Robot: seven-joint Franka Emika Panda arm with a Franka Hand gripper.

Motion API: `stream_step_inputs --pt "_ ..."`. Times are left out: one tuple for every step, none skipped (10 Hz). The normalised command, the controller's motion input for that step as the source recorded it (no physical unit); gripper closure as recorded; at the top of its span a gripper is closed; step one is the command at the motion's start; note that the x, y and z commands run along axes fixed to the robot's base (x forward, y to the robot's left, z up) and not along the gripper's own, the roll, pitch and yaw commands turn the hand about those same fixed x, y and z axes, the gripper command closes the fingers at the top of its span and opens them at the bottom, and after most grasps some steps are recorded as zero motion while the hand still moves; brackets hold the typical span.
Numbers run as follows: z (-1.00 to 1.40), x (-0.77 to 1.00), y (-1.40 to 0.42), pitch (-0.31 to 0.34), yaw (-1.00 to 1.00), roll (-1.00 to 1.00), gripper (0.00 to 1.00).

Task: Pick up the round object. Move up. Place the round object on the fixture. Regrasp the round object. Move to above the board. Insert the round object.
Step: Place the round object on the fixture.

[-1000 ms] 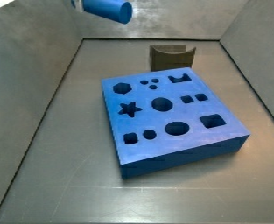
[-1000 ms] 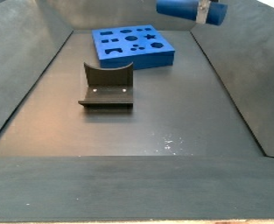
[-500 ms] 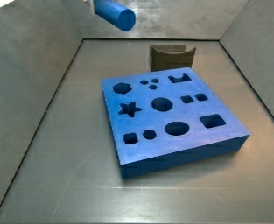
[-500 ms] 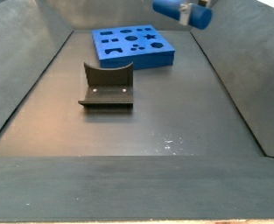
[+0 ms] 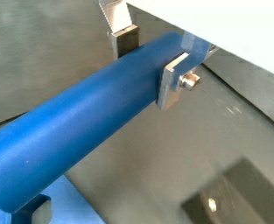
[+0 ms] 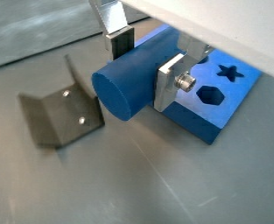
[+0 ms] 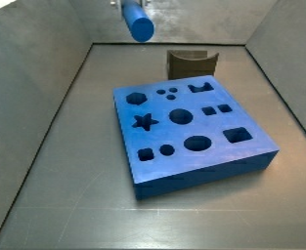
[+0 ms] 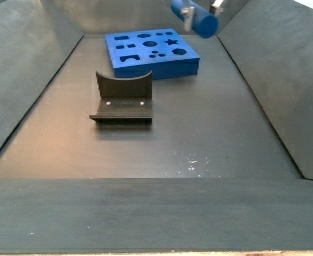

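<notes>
Clamped crosswise between the closed silver fingers (image 6: 171, 80) of the gripper (image 6: 143, 63), the round object (image 5: 87, 114) is held high, with the board (image 6: 216, 92) and fixture (image 6: 60, 114) well below, apparently so the peg is carried clear.

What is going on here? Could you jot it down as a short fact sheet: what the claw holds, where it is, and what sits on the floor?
gripper: high above the floor, shut on the round object
round object: long blue cylinder clamped between the silver fingers, off the floor in both side views
board: blue slab with shaped holes, flat on the floor, holes unfilled
fixture: dark bracket on the floor beside the board, nothing on it
insertion: not yet done
</notes>
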Motion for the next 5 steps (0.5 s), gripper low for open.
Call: stream_step_inputs --pt "-0.1 1.0 0.02 0.025 -0.58 0.08 1.0" --pt "-0.1 1.0 0.02 0.034 -0.41 0.08 1.0" --pt "-0.09 1.0 0.02 0.045 -0.21 0.07 1.0" --pt "-0.09 1.0 0.02 0.052 -0.14 0.07 1.0" --pt "0.2 1.0 0.75 0.136 -0.05 -1.0 1.0"
